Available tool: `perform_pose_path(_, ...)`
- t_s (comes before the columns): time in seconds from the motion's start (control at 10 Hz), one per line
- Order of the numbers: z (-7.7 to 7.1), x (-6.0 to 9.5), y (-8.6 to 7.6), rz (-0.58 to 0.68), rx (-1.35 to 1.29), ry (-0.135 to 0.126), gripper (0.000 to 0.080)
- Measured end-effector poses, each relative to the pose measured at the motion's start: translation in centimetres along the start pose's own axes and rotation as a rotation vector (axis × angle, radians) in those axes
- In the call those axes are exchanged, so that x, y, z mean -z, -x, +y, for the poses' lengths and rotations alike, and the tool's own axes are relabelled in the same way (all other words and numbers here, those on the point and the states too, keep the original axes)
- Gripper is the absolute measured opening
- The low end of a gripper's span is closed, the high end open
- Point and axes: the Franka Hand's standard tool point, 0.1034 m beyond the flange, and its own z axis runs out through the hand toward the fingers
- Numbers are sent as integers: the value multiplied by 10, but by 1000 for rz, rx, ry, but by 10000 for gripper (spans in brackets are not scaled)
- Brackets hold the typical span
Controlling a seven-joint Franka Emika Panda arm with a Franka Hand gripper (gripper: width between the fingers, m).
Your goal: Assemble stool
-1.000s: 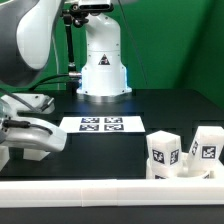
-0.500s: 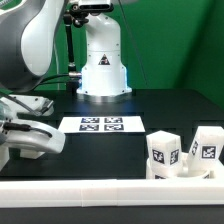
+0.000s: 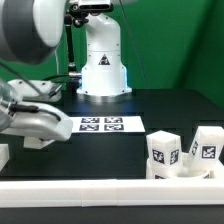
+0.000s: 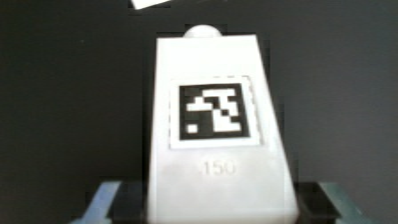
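So the gripper (image 4: 221, 203) is clamped on one stool leg (image 4: 214, 100). In the wrist view a dark finger (image 4: 118, 198) presses against each side of the leg's wider end, no gap that I can see. The leg is a blocky white piece that narrows toward a rounded far tip, with a black-and-white square tag on the face toward the camera, and there's plain black table (image 4: 54, 100) behind it. I can't tell whether it's lifted or sitting on the surface. In the exterior view the arm (image 3: 40, 120) is low at the exterior view's left, and part of the held leg shows just below the gripper. The marker board (image 3: 100, 124) lies flat mid-table, just beside the arm. One loose leg (image 3: 165, 152) and a second loose leg (image 3: 207, 146) sit near each other on the exterior view's right, just behind the long white rail (image 3: 100, 190) along the front edge.
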Motion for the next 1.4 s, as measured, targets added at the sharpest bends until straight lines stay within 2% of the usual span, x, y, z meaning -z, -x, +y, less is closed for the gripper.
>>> perform_pose_path(0.2, -35, 19, 18, 38, -57, 21, 338)
perform_pose_path(0.4, -56, 23, 29, 60, -91, 36, 338)
perform_pose_path(0.6, -48, 24, 23, 89, -57, 28, 340)
perform_pose_path(0.7, -49, 24, 23, 94, -55, 29, 340)
perform_pose_path(0.8, -52, 30, 15, 154, -48, 26, 340)
perform_pose_path(0.9, -58, 37, 10, 258, -36, 18, 340)
perform_pose_path(1.0, -62, 36, 17, 309, -31, 9, 340)
perform_pose_path(1.2, -83, 39, 30, 449, -35, -11, 340)
perform_pose_path(1.4, -98, 39, 49, 597, -38, -45, 340)
